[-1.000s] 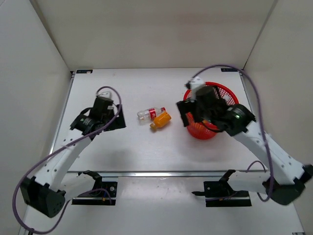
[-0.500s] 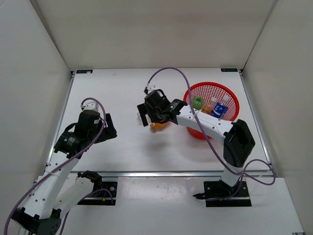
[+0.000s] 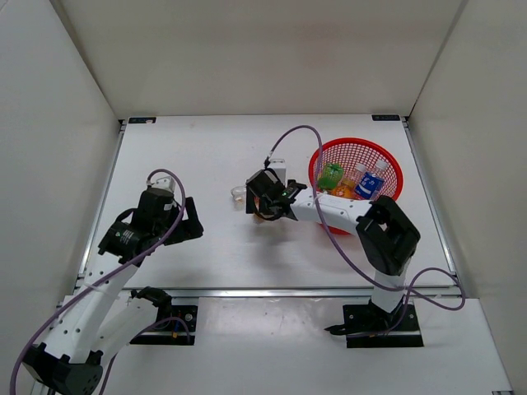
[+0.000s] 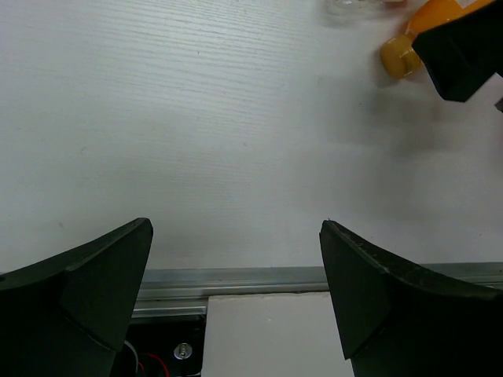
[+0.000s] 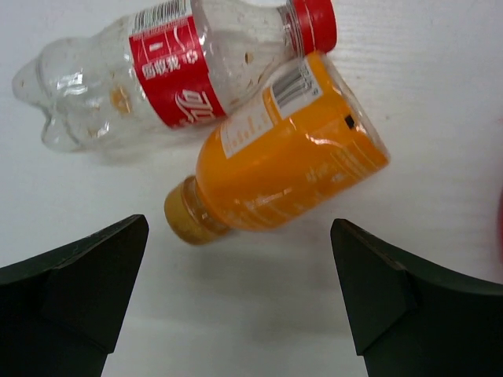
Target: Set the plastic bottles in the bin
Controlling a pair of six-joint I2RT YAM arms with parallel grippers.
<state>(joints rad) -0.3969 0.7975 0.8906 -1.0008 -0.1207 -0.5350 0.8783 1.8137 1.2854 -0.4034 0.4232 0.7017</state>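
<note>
My right gripper [image 5: 236,265], fingers spread and empty, hangs over the orange bottle [image 5: 291,157] lying on the table [image 5: 440,47] touching the red-labelled bottle [image 5: 173,71], well short of the bin [image 3: 356,143]; I judge a skewed close could roll it aside or catch both.

1. The orange bottle [image 5: 283,157] has an orange cap and a white barcode patch.
2. The clear bottle [image 5: 118,86] has a red label with white lettering and a red cap.
3. The bin [image 3: 357,140] is red mesh.
4. The green bottle [image 3: 331,174] is bright green.
5. The table [image 3: 206,239] is white.
</note>
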